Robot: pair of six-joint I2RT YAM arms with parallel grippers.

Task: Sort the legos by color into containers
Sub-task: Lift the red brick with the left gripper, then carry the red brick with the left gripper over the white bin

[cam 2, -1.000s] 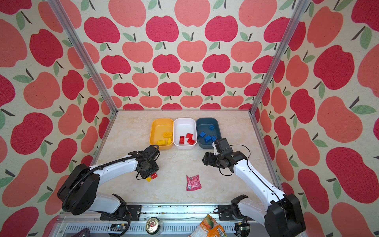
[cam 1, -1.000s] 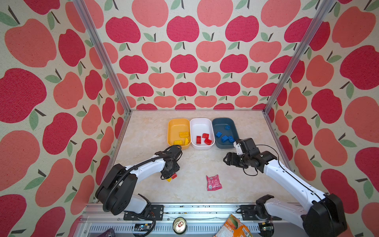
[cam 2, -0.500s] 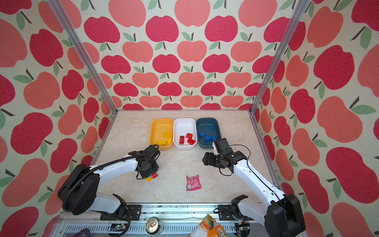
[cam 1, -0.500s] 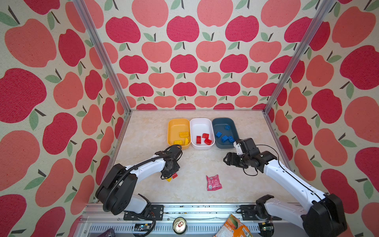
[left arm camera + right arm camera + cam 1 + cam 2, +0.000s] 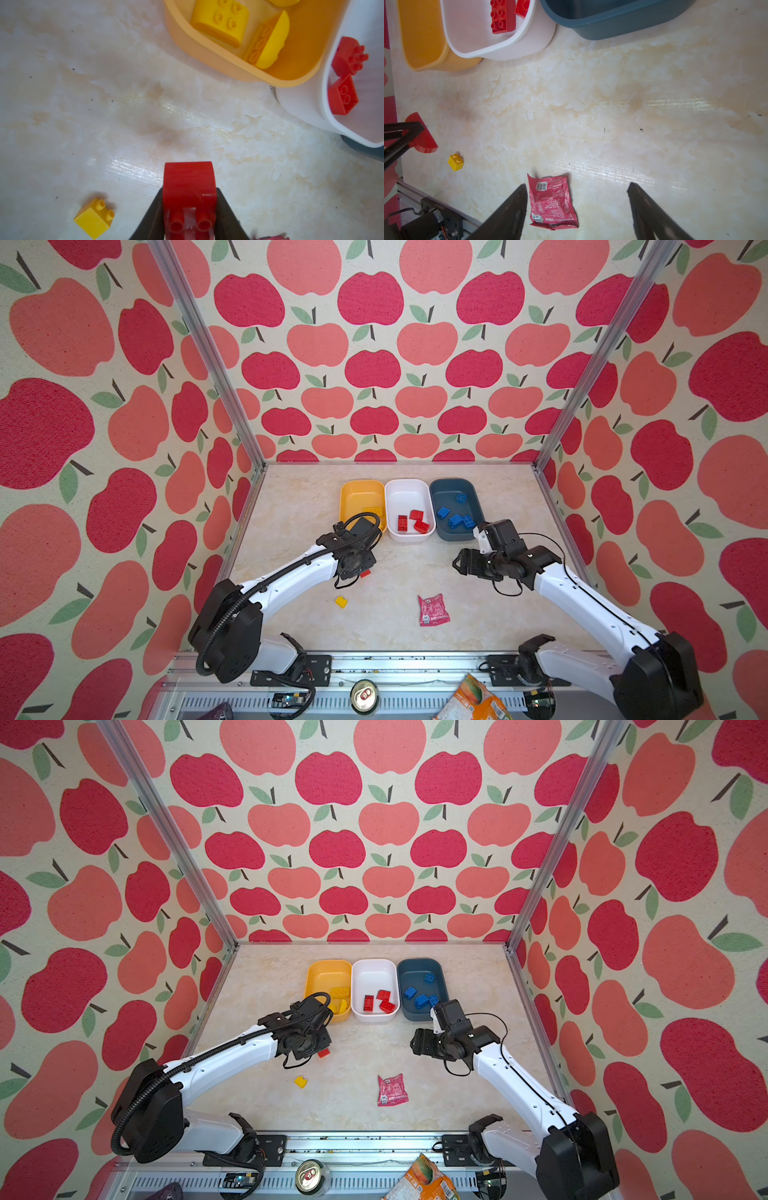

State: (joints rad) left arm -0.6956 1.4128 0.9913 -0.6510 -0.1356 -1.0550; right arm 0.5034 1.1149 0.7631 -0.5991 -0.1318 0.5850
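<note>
Holding legos (image 5: 417,514): yellow bin (image 5: 357,497) yellow ones, white bin (image 5: 405,495) red, blue-grey bin (image 5: 446,493) blue

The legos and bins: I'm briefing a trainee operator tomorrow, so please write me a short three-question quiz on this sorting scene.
1. True or false: the left gripper is shut on a red lego.
2. Multiple choice: three red legos already lie in a bin of which colour? A. yellow-orange B. white C. blue-grey
3. Fill in: the single lego lying loose on the table is ___ in colour.

Key: 1 true; 2 B, the white bin; 3 yellow.
</note>
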